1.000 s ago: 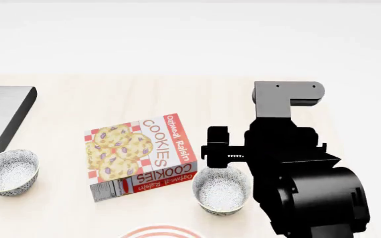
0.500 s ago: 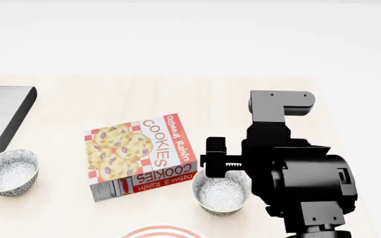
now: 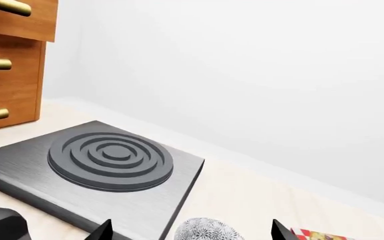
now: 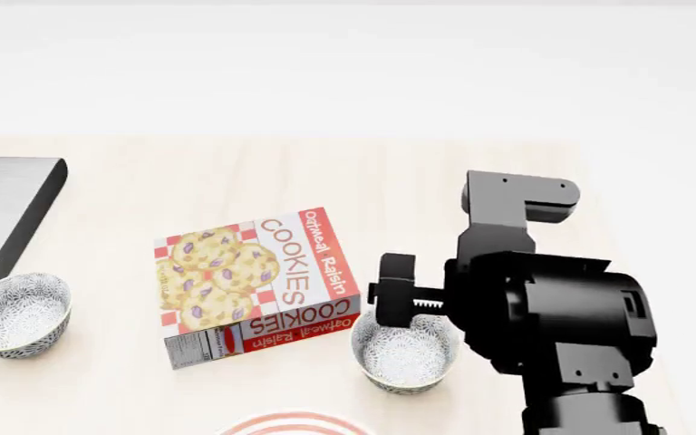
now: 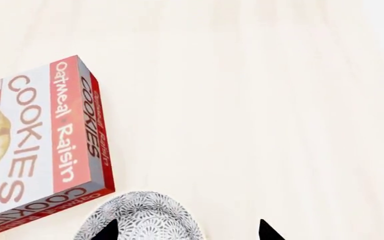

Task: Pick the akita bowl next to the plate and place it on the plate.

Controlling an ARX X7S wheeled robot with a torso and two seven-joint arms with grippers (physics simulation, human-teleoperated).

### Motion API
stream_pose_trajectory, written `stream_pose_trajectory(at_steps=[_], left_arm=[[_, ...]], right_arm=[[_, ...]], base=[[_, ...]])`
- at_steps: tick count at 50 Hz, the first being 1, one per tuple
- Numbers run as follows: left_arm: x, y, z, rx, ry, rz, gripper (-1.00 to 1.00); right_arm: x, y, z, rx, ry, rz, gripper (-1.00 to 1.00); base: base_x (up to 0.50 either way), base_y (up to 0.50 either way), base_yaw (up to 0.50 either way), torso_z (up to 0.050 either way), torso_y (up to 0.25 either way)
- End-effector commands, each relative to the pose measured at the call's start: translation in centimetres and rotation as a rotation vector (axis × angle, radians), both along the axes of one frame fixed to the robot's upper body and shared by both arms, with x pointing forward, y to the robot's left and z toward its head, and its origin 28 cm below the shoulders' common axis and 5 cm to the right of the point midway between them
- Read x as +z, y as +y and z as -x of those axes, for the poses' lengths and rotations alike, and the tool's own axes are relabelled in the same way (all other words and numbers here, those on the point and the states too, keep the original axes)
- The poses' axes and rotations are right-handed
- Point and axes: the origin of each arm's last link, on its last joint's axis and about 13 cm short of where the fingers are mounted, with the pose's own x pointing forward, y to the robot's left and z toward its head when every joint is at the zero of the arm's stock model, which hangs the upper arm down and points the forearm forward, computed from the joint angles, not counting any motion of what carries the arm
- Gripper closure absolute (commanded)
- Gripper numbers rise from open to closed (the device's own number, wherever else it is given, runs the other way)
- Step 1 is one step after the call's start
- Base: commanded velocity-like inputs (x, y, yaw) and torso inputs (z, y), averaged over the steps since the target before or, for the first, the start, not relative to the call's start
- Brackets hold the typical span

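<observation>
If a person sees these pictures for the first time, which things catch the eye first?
Probably the red-and-white cardboard box of oatmeal raisin cookies, lying flat mid-table. Just right of it, the bulky black right arm hangs over a small grey-patterned akita bowl, with the red-ringed white plate peeking in below. A second, identical bowl sits far left beside a dark grey stove plate.

Table [image 4: 445, 181]: pale wood grain, matt. Cookie box [image 4: 257, 284]: printed cardboard, smooth. Akita bowl [image 4: 404, 355]: patterned outside. Hob [image 3: 112, 170]: brushed grey metal. Drawers [image 3: 8, 65]: brown wood, brass-look handles.
</observation>
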Motion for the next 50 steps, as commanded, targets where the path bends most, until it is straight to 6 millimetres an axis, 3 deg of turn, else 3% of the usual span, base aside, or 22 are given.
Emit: stream_pose_trajectory(at_steps=[1,50], left_arm=[[0.0,0.0,0.0,0.0,0.0,0.0,-1.0],[0.0,0.0,0.0,0.001,-0.001,-0.001,-1.0]], right_arm=[[-0.5,-0.1,-0.1,0.0,0.05,-0.009,-1.0],[-3.4,0.1,-0.6,-0.025,0.111,-0.035,-1.0]], base=[[0.0,0.0,0.0,0.0,0.0],[0.0,0.0,0.0,0.0,0.0]])
